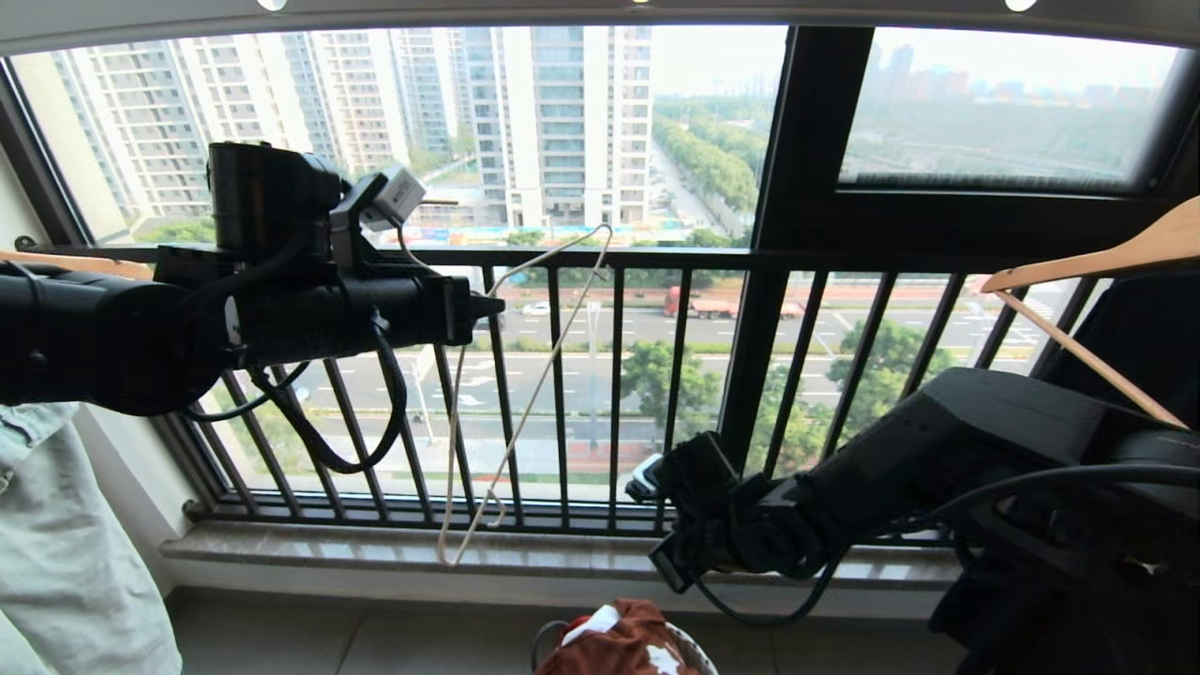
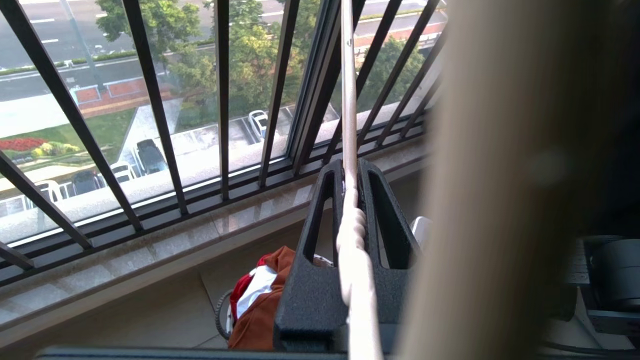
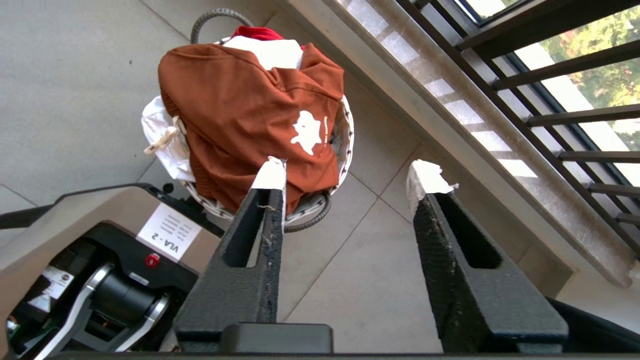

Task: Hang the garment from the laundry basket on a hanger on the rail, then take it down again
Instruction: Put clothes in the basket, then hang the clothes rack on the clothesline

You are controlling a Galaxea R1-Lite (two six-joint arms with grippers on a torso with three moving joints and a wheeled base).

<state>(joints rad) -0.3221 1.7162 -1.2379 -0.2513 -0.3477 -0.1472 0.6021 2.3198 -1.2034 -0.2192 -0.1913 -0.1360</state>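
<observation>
The rust-brown garment [image 3: 245, 110] with its white animal print lies heaped over the small round laundry basket [image 3: 310, 217] on the floor, and shows at the head view's bottom edge [image 1: 619, 647]. My right gripper [image 3: 347, 175] hangs above and beside the basket, open, with nothing between its white-tipped fingers. My left gripper [image 1: 489, 305], raised at the left, is shut on the twisted neck of the cream hanger [image 2: 350, 200]. The hanger's thin frame [image 1: 525, 403] dangles in front of the balustrade. The grey rail [image 1: 750, 11] runs along the top edge.
The black balustrade [image 1: 619, 375] and a stone sill [image 1: 375, 553] stand just behind the basket. Light-wood hangers [image 1: 1087, 272] with a dark garment hang at the right. Pale jeans [image 1: 66, 544] hang at the left. My base [image 3: 100, 240] sits close to the basket.
</observation>
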